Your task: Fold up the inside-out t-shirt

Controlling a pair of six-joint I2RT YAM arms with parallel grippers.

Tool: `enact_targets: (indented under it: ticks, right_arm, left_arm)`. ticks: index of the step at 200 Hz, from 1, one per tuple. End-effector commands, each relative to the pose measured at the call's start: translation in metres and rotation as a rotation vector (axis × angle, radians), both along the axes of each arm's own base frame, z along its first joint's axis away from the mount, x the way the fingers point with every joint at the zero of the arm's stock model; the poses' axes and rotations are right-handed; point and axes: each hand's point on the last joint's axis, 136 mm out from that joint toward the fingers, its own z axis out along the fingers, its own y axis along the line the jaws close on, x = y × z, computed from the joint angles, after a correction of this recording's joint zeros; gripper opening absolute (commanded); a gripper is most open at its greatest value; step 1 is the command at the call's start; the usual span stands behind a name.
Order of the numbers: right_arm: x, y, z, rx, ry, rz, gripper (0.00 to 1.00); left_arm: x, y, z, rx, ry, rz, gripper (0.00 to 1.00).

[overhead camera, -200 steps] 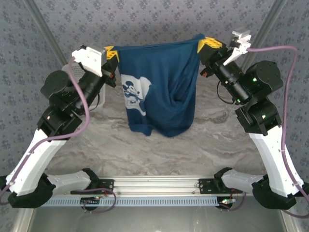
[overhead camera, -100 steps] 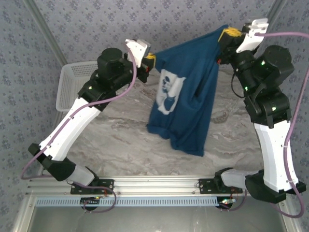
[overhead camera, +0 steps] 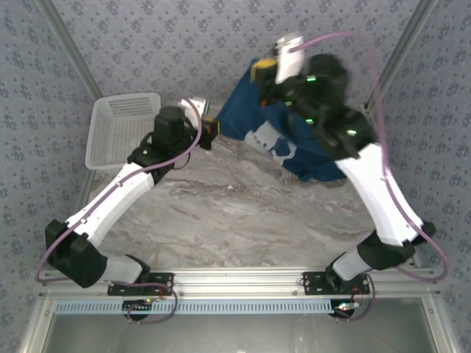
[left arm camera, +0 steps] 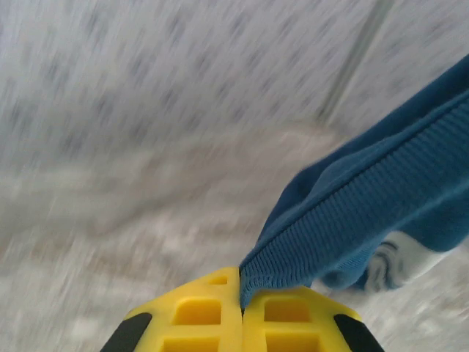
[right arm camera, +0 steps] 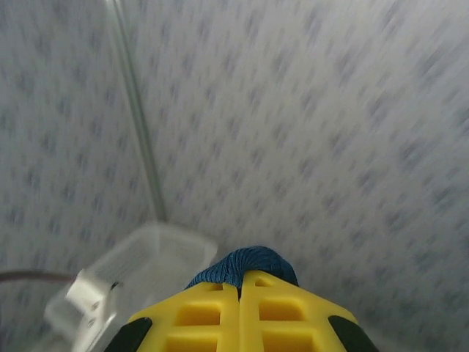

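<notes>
While pinched by the shut left gripper (overhead camera: 213, 126) and right gripper (overhead camera: 261, 71), hangs bunched as an unfolded t-shirt (overhead camera: 237, 118). Seemingly yet to be spread and folded

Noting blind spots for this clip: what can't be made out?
- Top view: the right arm covers much of the t-shirt; print and hem partly hidden.
- Left wrist view: motion blur smears the table; the frame edge cuts the t-shirt.
- Right wrist view: the right pincer hides most of its cloth; basket blurred.
</notes>
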Motion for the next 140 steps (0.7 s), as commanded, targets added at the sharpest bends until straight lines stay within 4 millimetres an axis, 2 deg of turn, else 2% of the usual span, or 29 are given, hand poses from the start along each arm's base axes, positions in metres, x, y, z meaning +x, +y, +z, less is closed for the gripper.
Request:
enact_targets:
  ticks: [1, 4, 5, 10, 12, 21, 32, 43, 55, 71, 94, 112, 140]
  right_arm:
    - [0.015, 0.065, -0.109, 0.021, 0.246, 0.099, 0.0]
    - [0.015, 0.07, -0.114, 0.03, 0.253, 0.107, 0.0]
    - [0.015, 0.075, -0.128, 0.026, 0.278, 0.116, 0.0]
    - [0.016, 0.084, -0.141, 0.039, 0.304, 0.131, 0.0]
    - [0.016, 0.091, -0.156, 0.038, 0.335, 0.136, 0.0]
    - [0.019, 0.104, -0.189, 0.037, 0.413, 0.145, 0.0]
    - [0.02, 0.12, -0.225, 0.043, 0.511, 0.174, 0.0]
    - [0.021, 0.129, -0.247, 0.059, 0.574, 0.19, 0.0]
    - [0.018, 0.139, -0.265, 0.067, 0.641, 0.226, 0.0]
    - [0.021, 0.145, -0.282, 0.062, 0.69, 0.244, 0.0]
    - [0.027, 0.148, -0.297, 0.087, 0.77, 0.286, 0.0]
    - [0.031, 0.145, -0.297, 0.106, 0.795, 0.304, 0.01]
    - [0.033, 0.139, -0.291, 0.113, 0.792, 0.302, 0.01]
  left_arm:
    - [-0.004, 0.067, -0.115, 0.056, 0.274, 0.253, 0.08]
    - [-0.007, 0.075, -0.128, 0.064, 0.302, 0.28, 0.1]
    - [-0.008, 0.078, -0.133, 0.067, 0.312, 0.288, 0.11]
    - [-0.013, 0.09, -0.148, 0.072, 0.347, 0.321, 0.15]
    - [-0.015, 0.095, -0.155, 0.074, 0.362, 0.333, 0.17]
    - [-0.027, 0.112, -0.177, 0.079, 0.415, 0.377, 0.26]
    - [-0.042, 0.126, -0.188, 0.085, 0.425, 0.407, 0.39]
    - [-0.054, 0.133, -0.189, 0.079, 0.414, 0.422, 0.51]
    - [-0.065, 0.13, -0.185, 0.037, 0.396, 0.394, 0.61]
    - [-0.074, 0.114, -0.175, -0.032, 0.36, 0.304, 0.68]
    - [-0.072, 0.093, -0.159, -0.073, 0.285, 0.193, 0.75]
    - [-0.065, 0.078, -0.154, -0.054, 0.248, 0.137, 0.75]
    - [-0.041, 0.064, -0.148, -0.042, 0.214, 0.113, 0.7]
